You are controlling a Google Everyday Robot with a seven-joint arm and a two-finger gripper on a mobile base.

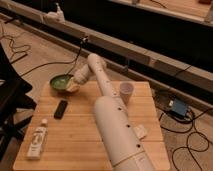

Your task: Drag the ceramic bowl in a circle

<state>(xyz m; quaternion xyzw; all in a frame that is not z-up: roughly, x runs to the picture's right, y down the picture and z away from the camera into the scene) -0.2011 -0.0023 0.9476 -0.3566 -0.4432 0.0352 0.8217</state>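
The ceramic bowl (60,82) is a shallow green bowl at the far left corner of the wooden table (85,135). My white arm (107,107) reaches from the near side across the table to it. My gripper (73,86) is at the bowl's right rim, touching or just over it. The gripper's tip is partly hidden by the wrist.
A white paper cup (126,92) stands at the far right of the table, close to my arm. A black remote (60,109) lies in front of the bowl. A white bottle (37,140) lies at the near left. A pale block (140,131) lies at the right. Cables cross the floor.
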